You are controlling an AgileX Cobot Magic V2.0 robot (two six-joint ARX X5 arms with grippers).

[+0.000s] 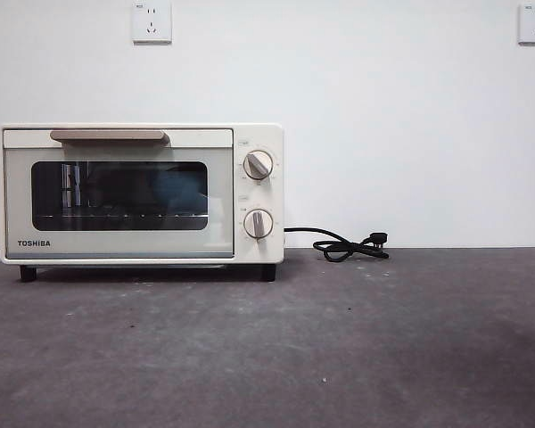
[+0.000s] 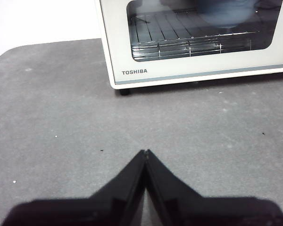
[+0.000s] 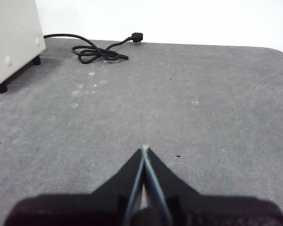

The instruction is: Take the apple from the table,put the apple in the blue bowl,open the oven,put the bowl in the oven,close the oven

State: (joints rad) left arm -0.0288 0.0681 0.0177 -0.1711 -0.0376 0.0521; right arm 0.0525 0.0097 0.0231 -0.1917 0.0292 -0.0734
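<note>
grey table (image 1: 339, 357) | white wall (image 1: 383, 107) | oven (image 1: 143, 192) door closed | both fingers clenched, empty

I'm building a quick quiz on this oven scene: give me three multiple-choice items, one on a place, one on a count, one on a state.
1. Where is the blue bowl?
A. on the table
B. inside the oven
C. on top of the oven

2. How many round knobs does the oven have?
A. one
B. two
C. three

3. How is the oven door?
A. closed
B. half open
C. fully open

Answers:
1 B, a blue shape shows on the rack behind the glass.
2 B, one knob sits above another.
3 A, the door sits flush with the oven front.
</note>
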